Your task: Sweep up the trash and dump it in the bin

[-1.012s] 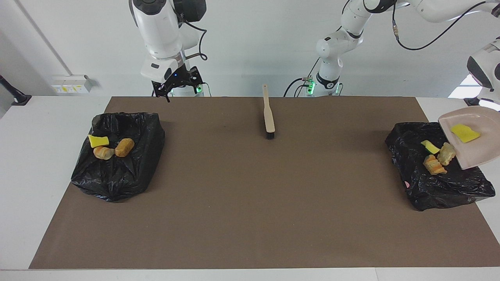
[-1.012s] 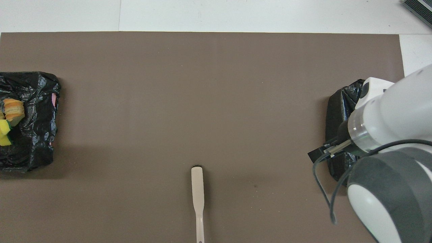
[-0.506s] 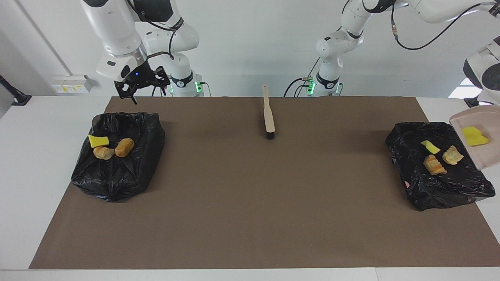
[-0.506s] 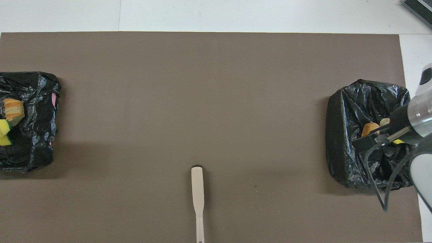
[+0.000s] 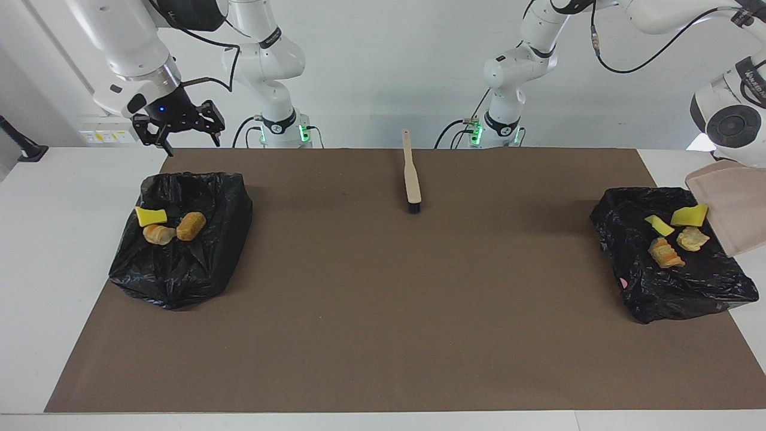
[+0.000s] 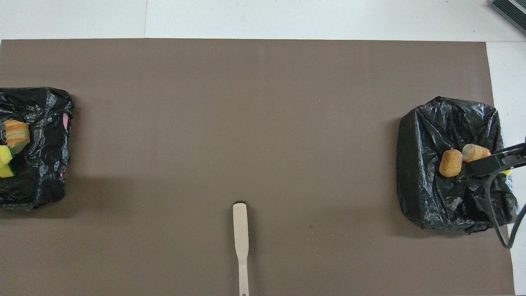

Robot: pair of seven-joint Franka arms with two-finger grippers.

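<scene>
Trash sits in two black bag-lined bins on your brown mat. In the bin at the left arm's end you see two yellow sponge pieces, a pale chunk and an orange layered lump. Your dustpan hangs tilted over that bin's outer edge, one sponge piece right at its lip. The left gripper is out of view, with its jaws partly open. In the bin at the right arm's end lie a yellow sponge piece, a pale lump and a golden-brown oval lump. Your right gripper hangs with jaws spread over the tabletop, by that bin. The brush lies mid-mat near the robots, bristles pointing away from them.
</scene>
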